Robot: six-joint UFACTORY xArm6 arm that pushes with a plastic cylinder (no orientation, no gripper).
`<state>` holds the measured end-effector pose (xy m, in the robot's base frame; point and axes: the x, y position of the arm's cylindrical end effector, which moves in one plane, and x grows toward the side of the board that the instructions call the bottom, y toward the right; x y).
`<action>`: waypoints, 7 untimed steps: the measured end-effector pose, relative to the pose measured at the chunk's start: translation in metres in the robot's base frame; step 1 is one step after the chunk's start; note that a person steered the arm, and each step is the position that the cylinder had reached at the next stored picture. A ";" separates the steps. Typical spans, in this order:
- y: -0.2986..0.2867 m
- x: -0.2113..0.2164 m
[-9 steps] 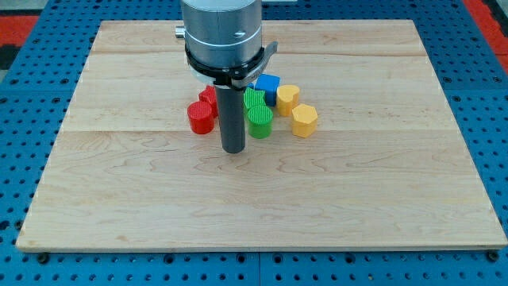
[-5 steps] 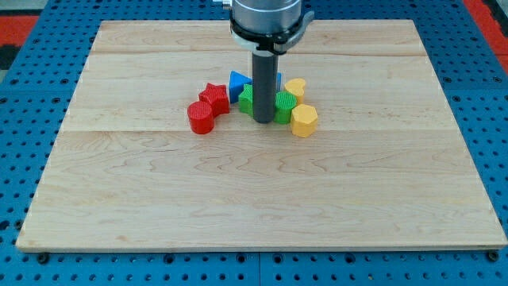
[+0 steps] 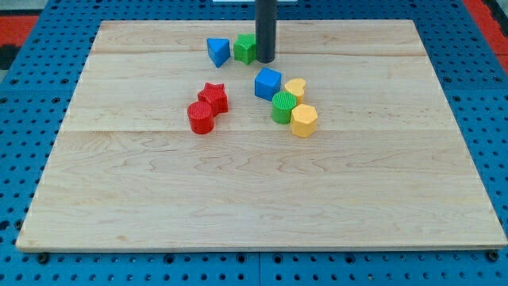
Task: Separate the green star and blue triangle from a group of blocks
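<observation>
My tip (image 3: 265, 60) stands near the view's top, touching the right side of the green star (image 3: 244, 49). The blue triangle (image 3: 217, 51) sits just left of the green star. Both lie apart from the other blocks, up the board from them. The blue cube (image 3: 267, 83), yellow heart (image 3: 295, 88), green cylinder (image 3: 283, 106) and yellow hexagon (image 3: 304, 120) form a cluster below my tip. The red star (image 3: 213, 97) and red cylinder (image 3: 201, 117) sit together to the left of that cluster.
The wooden board (image 3: 262, 199) lies on a blue pegboard surface (image 3: 24, 143). The board's top edge is close behind the green star and blue triangle.
My tip moved toward the view's top, pushing the green star and blue triangle out of the cluster. The arm's body left the view; only the rod shows.
</observation>
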<state>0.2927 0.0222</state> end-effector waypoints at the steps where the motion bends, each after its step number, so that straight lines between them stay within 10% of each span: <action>1: -0.001 -0.013; 5: -0.115 -0.047; 7: -0.028 -0.052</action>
